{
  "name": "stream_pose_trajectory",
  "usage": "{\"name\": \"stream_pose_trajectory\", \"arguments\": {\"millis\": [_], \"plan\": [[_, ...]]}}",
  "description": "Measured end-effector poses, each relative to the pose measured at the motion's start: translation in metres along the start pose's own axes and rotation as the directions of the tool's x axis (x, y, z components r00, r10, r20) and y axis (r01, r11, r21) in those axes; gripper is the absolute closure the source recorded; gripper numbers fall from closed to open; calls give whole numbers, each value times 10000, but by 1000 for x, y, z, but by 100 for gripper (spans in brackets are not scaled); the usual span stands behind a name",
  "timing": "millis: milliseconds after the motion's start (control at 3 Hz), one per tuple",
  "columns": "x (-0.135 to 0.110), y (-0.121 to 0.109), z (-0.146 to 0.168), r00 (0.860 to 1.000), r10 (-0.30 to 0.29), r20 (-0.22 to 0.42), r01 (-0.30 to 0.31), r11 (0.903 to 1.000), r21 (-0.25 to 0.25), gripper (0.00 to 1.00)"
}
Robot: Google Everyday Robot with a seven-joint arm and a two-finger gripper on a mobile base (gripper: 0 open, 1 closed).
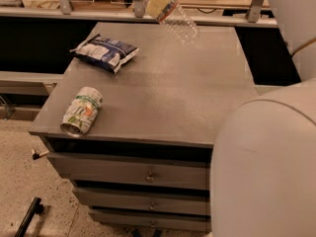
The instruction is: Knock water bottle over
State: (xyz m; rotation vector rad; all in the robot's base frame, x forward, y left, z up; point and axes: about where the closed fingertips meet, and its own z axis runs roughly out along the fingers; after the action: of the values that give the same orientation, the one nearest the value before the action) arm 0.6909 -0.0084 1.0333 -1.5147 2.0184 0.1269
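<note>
Grey desk (163, 98) with three drawer fronts (133, 171) is recorded on a speckled floor (24, 186), with shelving behind its far edge. At front left one green-and-white soda can (81, 111) is noted lying on its side, open end toward the desk's front edge. Behind it, at far left, one blue-and-white snack bag (105, 52) is noted lying flat, well apart from the can. At the far edge, centre, one water bottle (181, 26) is observed steeply tilted, its upper end toward the upper left and its clear ribbed body slanting down to the right over the desk top. One gripper (159, 0), pale beige, is seen at the bottle's upper end, apparently touching it; whether it is spread or closed cannot be told. To the right the view is filled by the robot's white body (266, 167). Progress is judged as midway: the bottle is not upright, but it is not seen lying flat at rest on the desk. Left to do, by this judgement: the bottle is to be lowered to the desk top and left there. Can and bag are judged untouched by the task.
</note>
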Motion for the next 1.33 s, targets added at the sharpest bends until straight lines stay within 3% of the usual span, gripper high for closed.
{"name": "stream_pose_trajectory", "arguments": {"millis": [333,667,1000,1333], "plan": [[7,16,5,9956,-680,-649,652,9969,-445,100],[45,64,-19,9614,-1989,-1902,1777,9764,-1225,100],[84,111,-14,9375,-2324,-2592,1731,9572,-2320,100],[94,119,2,9310,-2379,-2770,1667,9519,-2571,100]]}}
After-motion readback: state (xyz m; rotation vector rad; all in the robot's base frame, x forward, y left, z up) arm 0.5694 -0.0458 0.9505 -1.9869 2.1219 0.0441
